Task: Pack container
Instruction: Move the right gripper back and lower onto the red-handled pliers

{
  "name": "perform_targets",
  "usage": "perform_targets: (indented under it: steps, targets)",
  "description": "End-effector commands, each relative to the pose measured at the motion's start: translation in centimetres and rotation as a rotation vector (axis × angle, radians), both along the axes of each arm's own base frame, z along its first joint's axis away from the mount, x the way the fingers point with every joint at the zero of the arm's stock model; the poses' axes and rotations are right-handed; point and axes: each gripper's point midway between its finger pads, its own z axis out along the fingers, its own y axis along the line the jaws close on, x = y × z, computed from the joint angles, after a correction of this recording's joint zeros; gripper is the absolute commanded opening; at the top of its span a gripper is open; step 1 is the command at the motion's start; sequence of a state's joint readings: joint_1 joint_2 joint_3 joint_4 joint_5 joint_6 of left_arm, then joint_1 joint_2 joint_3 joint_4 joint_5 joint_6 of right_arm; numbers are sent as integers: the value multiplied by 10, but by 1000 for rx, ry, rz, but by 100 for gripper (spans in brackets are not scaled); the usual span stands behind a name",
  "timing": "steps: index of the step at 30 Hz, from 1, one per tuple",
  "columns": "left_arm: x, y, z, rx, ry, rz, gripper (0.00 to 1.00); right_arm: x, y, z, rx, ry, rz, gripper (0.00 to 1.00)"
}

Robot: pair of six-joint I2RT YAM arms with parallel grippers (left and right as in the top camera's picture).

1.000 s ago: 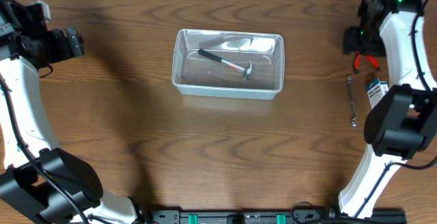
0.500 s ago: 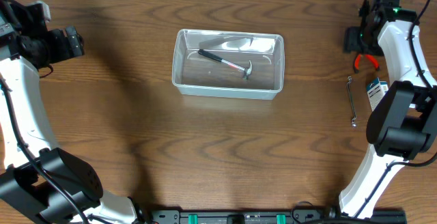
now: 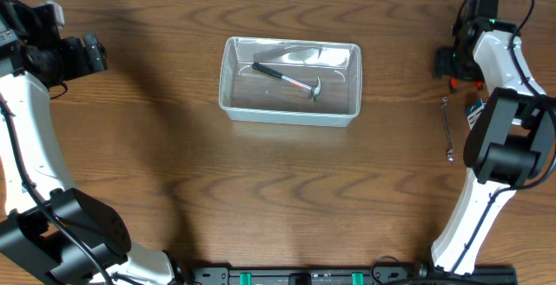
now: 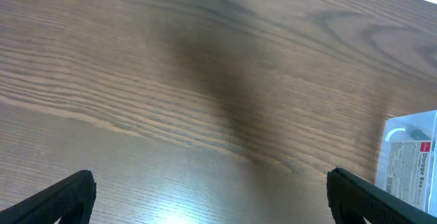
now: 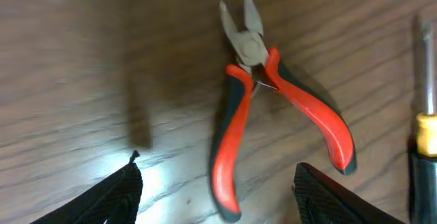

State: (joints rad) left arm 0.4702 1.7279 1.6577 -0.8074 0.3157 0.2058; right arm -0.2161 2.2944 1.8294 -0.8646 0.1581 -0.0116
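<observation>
The container (image 3: 287, 116) in the middle of the counter (image 3: 174, 172) holds only a hammer (image 3: 287, 79), the pliers (image 5: 254, 50) and wrench (image 3: 448, 129) wait near the right edge, and the left jaws and right jaws are released, empty.

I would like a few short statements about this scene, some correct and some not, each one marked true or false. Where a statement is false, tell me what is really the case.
1. A hammer lies inside the container. True.
2. The right gripper is shut on the pliers. False: its fingers stand wide apart, and the pliers lie on the table between them.
3. The pliers have red handles. True.
4. The wrench is already packed in the container. False: it lies on the table at the right side, well outside the container.
5. The left gripper holds a tool. False: it is open and empty, with only bare wood under it.
</observation>
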Motion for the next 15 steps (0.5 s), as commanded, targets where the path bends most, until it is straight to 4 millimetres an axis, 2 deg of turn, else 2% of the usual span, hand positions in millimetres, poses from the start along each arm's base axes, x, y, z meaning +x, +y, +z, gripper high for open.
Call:
perform_targets:
  steps: [1,7,15]
  targets:
    - [2,-1,5,-8,-15,-3,98,-1,-14,1,-25,-5,-14,72]
    - [2,-1,5,-8,-15,-3,98,-1,-20,0,-26,-7,-26,71]
    - [2,-1,5,-8,-15,-3,98,-7,-16,-13,-1,25,-41,72]
